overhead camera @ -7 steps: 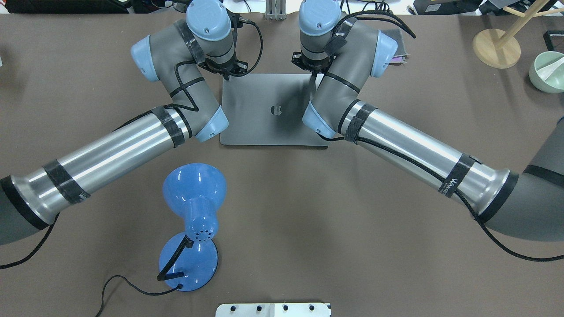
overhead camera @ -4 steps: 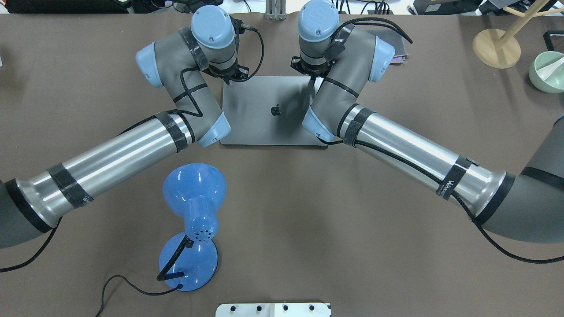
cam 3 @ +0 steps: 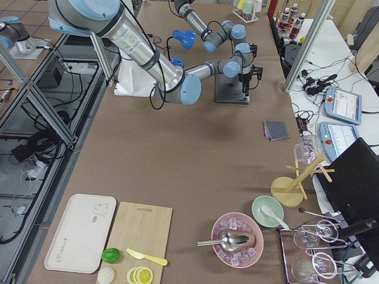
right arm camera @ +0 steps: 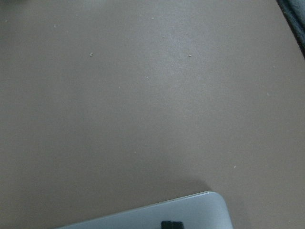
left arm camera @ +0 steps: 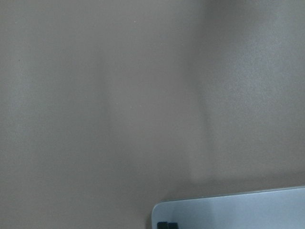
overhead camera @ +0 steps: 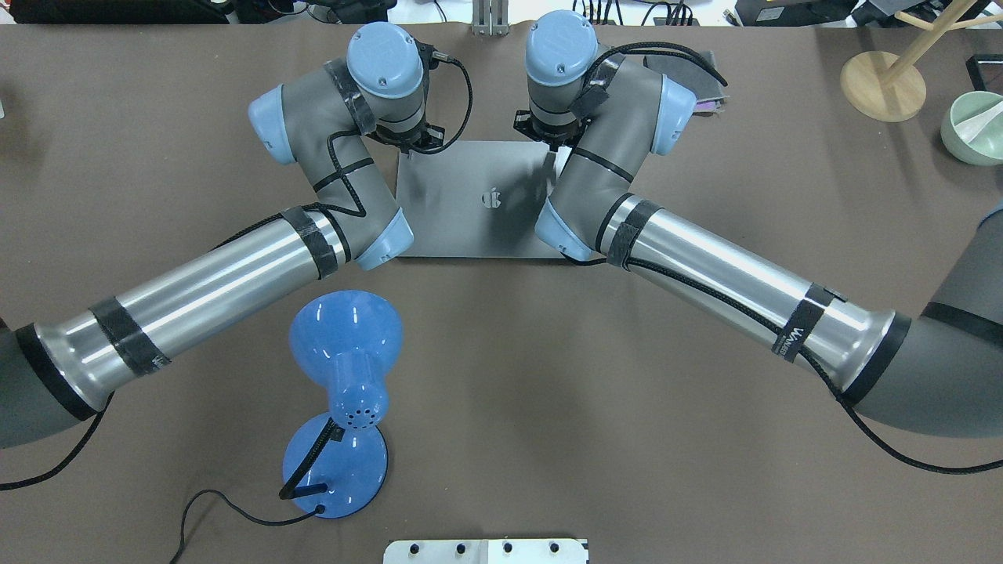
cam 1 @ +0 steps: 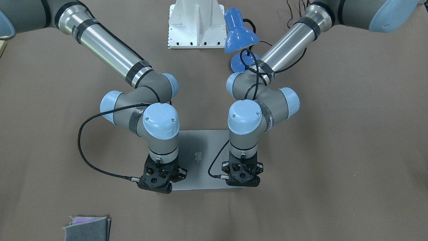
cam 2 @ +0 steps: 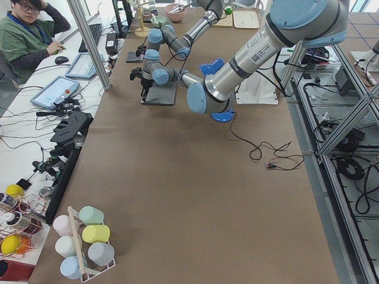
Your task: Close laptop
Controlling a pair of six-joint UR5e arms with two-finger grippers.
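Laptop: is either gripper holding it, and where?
No. The left gripper and right gripper sit at the far corners of the laptop lid, but neither clamps the edge.

Blue desk lamp [overhead camera: 353, 392] stands on the brown table [overhead camera: 595, 439]; folded grey cloth [cam 1: 87, 229] and green bowl [overhead camera: 957, 137] lie well apart.

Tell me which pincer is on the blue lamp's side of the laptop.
The left pincer, at the laptop's far corner on the blue desk lamp's side; the right pincer is at the other far corner.
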